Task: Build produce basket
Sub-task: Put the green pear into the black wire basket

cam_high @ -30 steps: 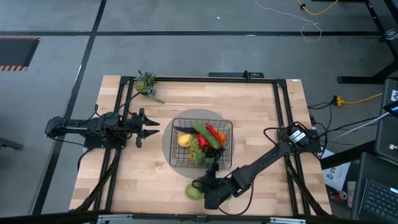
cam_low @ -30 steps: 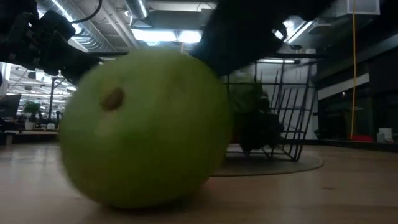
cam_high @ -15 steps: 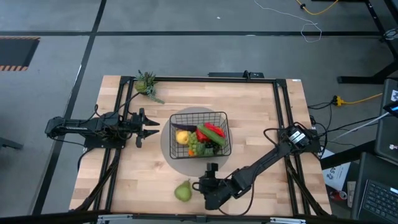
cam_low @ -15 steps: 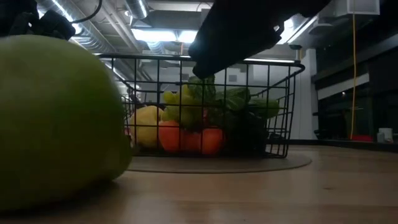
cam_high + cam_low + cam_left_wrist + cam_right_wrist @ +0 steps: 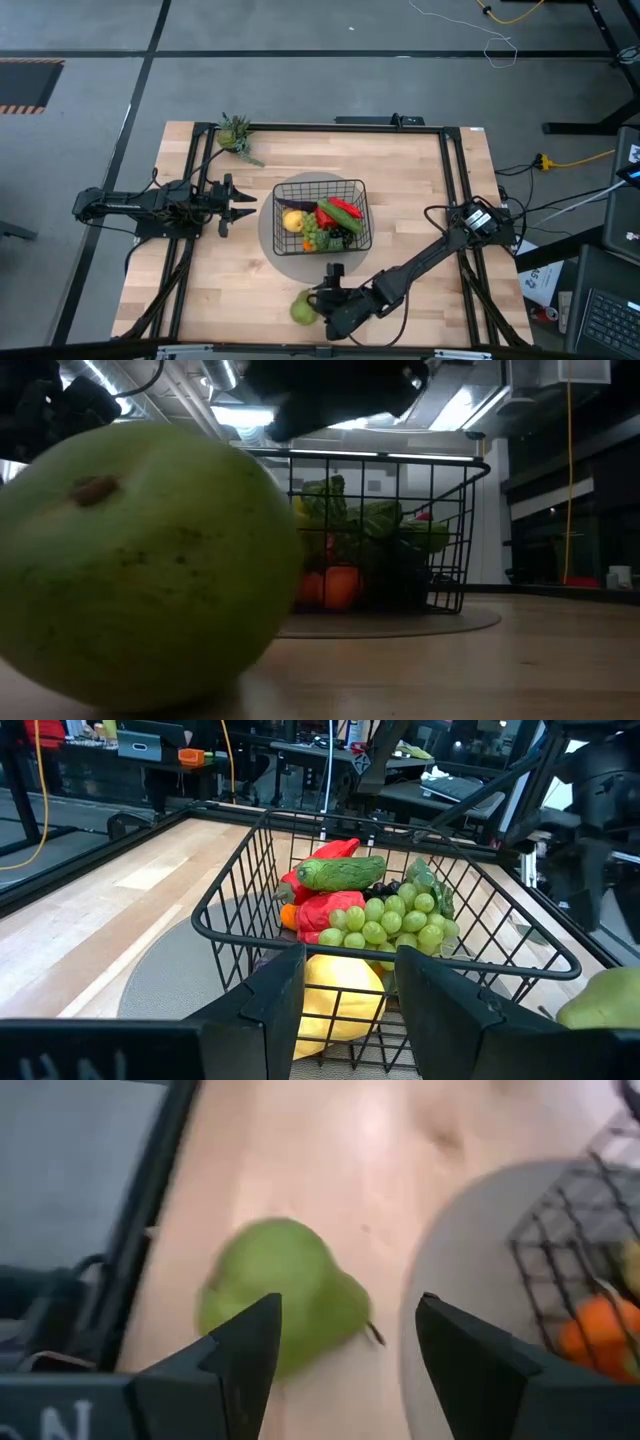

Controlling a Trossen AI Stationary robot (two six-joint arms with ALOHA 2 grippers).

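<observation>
One worktop (image 5: pixel 420 190) carries one black wire basket (image 5: pixel 322 216) on a round grey mat (image 5: pixel 272 245) near its middle, filled with a yellow fruit, red peppers, a cucumber and green grapes. One green pear (image 5: pixel 303 310) lies by the near edge, just before the open, empty right claw (image 5: pixel 318 303). The left claw (image 5: pixel 245 204), also open and empty, waits beside the basket near the left edge.

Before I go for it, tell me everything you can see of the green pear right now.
The green pear lies loose on the bare wooden table near its front edge, outside the basket and off the grey mat. Its skin is smooth, light green and faintly speckled, with a brown stem end showing. The right claw sits open just beside it, not gripping it. Only the table touches it.
</observation>
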